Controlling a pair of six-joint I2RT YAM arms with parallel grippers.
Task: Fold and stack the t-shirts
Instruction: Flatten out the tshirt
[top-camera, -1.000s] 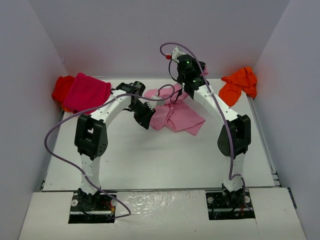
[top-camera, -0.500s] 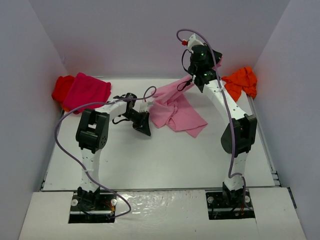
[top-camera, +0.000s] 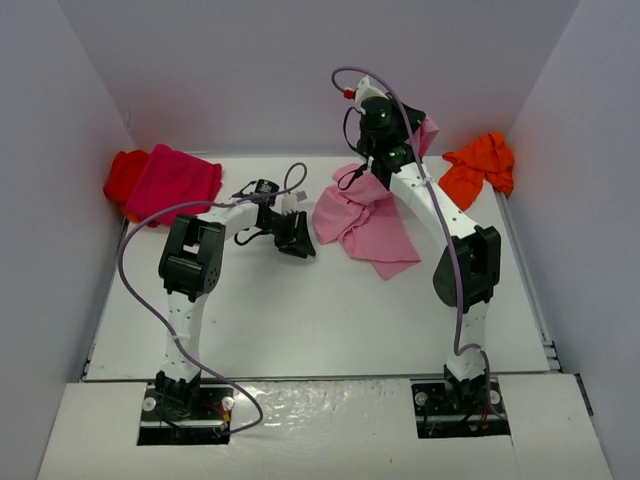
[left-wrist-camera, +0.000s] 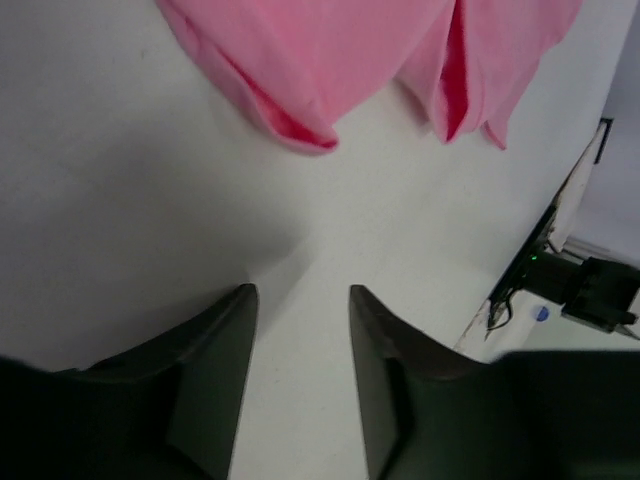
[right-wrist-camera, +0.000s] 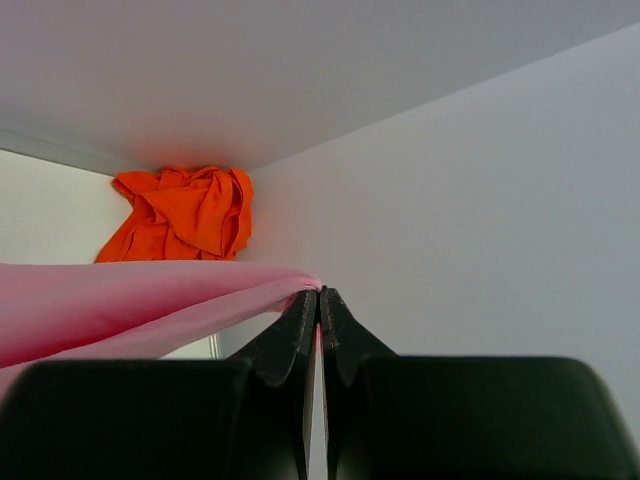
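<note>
**Right jaws clenched on pink shirt; left jaws parted, empty**

The right gripper pinches an edge of the light pink t-shirt, raised at the back, with the rest draped on the table. The left gripper is parted near its hem, holding nothing. The orange t-shirt lies back right. The magenta t-shirt overlaps the red t-shirt back left.

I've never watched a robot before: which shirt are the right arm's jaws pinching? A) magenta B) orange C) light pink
C: the right jaws are shut on a raised edge of the light pink t-shirt; the orange t-shirt lies untouched in the corner.
</note>
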